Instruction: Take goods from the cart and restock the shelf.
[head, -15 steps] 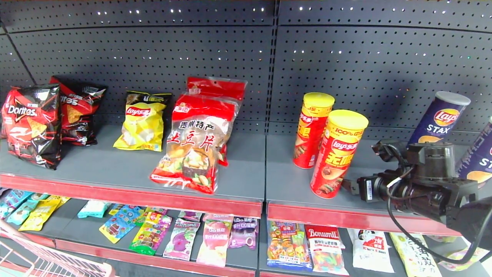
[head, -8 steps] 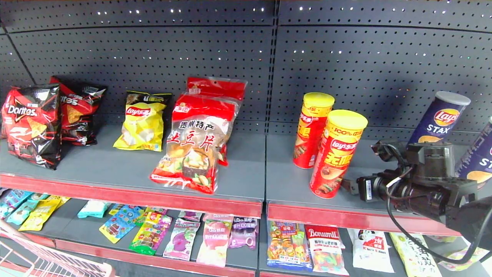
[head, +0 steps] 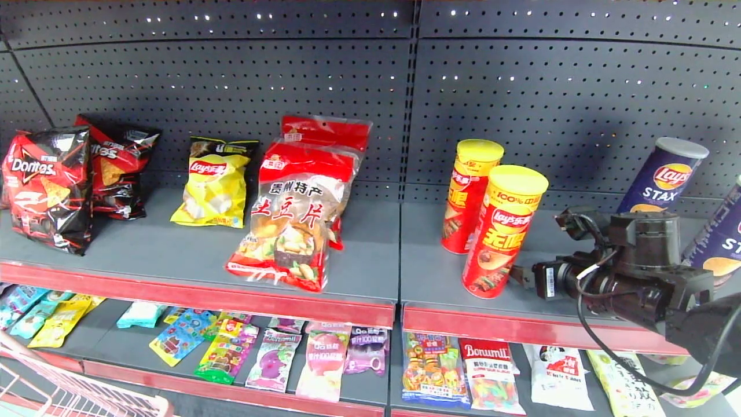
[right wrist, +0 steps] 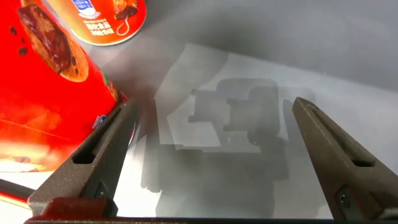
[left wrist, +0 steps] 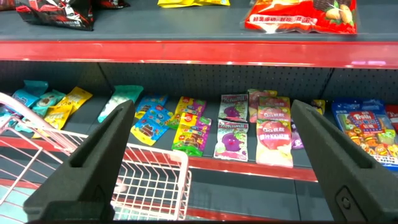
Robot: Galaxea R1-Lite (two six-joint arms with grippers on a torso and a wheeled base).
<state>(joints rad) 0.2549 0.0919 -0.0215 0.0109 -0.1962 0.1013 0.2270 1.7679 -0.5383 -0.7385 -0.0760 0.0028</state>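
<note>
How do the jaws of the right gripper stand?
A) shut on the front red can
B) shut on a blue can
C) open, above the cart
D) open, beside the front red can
D: the right gripper is wide open and empty beside the front red can.

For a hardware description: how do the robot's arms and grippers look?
The right arm is black, built of cylindrical segments, with a black cable looping beneath and a small white label. The left gripper and right gripper each have two dark grey, wedge-shaped fingers.
</note>
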